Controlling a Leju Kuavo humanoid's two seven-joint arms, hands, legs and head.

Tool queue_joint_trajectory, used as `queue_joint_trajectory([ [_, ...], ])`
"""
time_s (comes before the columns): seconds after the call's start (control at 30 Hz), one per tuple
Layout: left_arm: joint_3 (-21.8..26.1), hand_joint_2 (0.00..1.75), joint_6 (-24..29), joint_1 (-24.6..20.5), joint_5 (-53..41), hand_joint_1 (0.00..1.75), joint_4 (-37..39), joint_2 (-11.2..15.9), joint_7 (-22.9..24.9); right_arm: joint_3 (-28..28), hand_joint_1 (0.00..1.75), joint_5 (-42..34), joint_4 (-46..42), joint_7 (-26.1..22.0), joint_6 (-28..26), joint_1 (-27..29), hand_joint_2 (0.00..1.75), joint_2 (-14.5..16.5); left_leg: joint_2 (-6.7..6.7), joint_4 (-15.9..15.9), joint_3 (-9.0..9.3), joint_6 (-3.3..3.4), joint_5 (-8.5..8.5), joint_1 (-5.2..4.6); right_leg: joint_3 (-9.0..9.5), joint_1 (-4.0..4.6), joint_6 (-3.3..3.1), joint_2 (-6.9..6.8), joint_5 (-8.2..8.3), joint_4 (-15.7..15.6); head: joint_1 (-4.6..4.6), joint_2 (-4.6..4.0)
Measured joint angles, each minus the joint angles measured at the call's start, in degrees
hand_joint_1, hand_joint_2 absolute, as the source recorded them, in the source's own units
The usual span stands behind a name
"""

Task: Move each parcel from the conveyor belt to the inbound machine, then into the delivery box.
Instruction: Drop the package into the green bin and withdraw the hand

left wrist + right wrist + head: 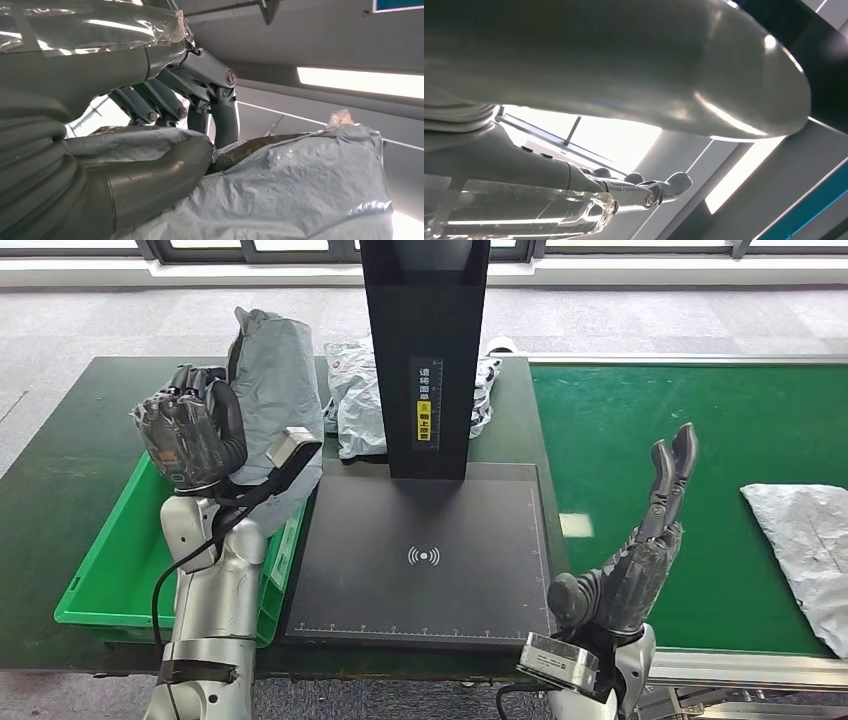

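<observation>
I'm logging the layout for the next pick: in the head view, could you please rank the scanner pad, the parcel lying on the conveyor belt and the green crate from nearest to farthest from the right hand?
1. Scanner pad: just beside the right hand, toward the robot's left.
2. Parcel on the belt: farther off, at the belt's right edge.
3. Green crate: farthest, beyond the pad, under the left arm.

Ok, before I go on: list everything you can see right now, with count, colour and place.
Held parcel: one, grey, gripped in the left hand above the green bin.
Parcels behind the machine: a grey pile, count unclear, on the table behind the black post.
Parcel on the conveyor: one, grey, at the belt's right side.
Inbound machine: one, black, flat pad with upright post, centre.
Green bin: one, left of the pad.
Conveyor belt: one, green, right.
Left hand: dark, holds the parcel.
Right hand: dark, fingers apart, raised beside the belt.
</observation>
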Motion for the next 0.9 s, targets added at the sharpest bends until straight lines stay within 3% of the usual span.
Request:
queue_joint_trajectory([
  [0.2,5.3,1.75,0.0,-0.4,0.5,1.75,0.0,0.0,-1.5,0.0,0.0,0.1,0.6,0.0,0.0,0.0,0.0,0.0,-0.01,0.0,-0.01,0.0,0.0,0.02,0.0,0.02,0.0,0.0,0.0,0.0,0.0,0.0],
  [0.43,7.8,1.75,0.0,-0.5,0.1,1.75,-1.0,0.0,-1.6,0.0,0.0,0.1,1.2,0.0,0.0,0.0,0.0,0.0,-0.01,0.0,-0.04,0.0,0.0,0.02,0.0,0.01,0.0,-0.02,0.0,0.0,0.01,0.01],
  [0.7,11.2,1.75,0.0,-0.5,6.2,1.75,-7.5,0.1,-7.8,0.0,0.0,-0.2,2.7,0.0,0.0,-0.1,0.0,0.0,-0.03,0.0,-0.04,-0.01,0.0,0.06,0.0,0.07,-0.02,-0.05,-0.01,0.0,0.0,0.0],
  [0.9,12.1,1.75,0.0,-0.5,7.7,1.75,-11.5,0.1,-9.4,0.0,0.0,-0.2,3.7,0.0,0.0,-0.2,0.0,0.0,-0.04,0.0,-0.05,-0.01,0.0,0.07,0.0,0.07,-0.03,-0.05,-0.02,0.0,0.0,-0.01],
])
